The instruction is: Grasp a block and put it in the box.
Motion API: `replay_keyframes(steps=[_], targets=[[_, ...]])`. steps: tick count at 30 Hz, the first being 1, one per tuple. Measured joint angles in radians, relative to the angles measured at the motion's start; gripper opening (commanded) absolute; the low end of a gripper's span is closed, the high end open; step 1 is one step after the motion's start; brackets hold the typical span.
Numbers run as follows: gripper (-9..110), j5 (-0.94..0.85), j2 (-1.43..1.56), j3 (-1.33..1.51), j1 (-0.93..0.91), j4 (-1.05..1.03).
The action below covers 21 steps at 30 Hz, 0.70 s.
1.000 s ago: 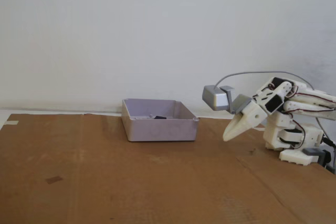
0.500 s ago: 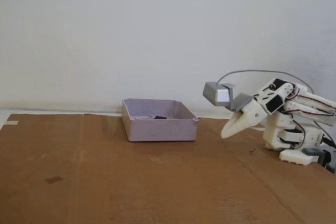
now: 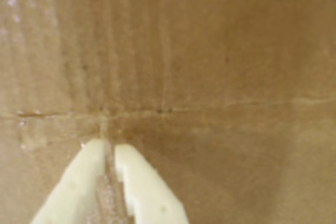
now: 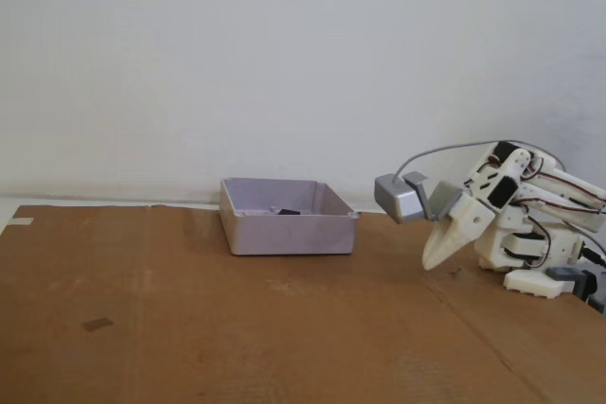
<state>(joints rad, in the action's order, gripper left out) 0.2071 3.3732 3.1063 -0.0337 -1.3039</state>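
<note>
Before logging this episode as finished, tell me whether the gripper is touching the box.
Apart. The fixed view shows bare cardboard between the gripper and the box; the wrist view shows only cardboard around the fingertips.

Black block (image 4: 288, 211) inside lavender-grey box (image 4: 289, 233)

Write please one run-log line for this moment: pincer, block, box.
pincer: shut, empty, low over brown cardboard | small black block: inside box | shallow lavender-grey plastic box: left of pincer, apart
</note>
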Motion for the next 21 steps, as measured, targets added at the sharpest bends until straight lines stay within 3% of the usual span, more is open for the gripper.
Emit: replay_keyframes(steps=[11,21], targets=[[1,-0.002,0.000,0.000,0.002,-0.005],[1,-0.161,-0.003,0.000,0.002,-0.017]])
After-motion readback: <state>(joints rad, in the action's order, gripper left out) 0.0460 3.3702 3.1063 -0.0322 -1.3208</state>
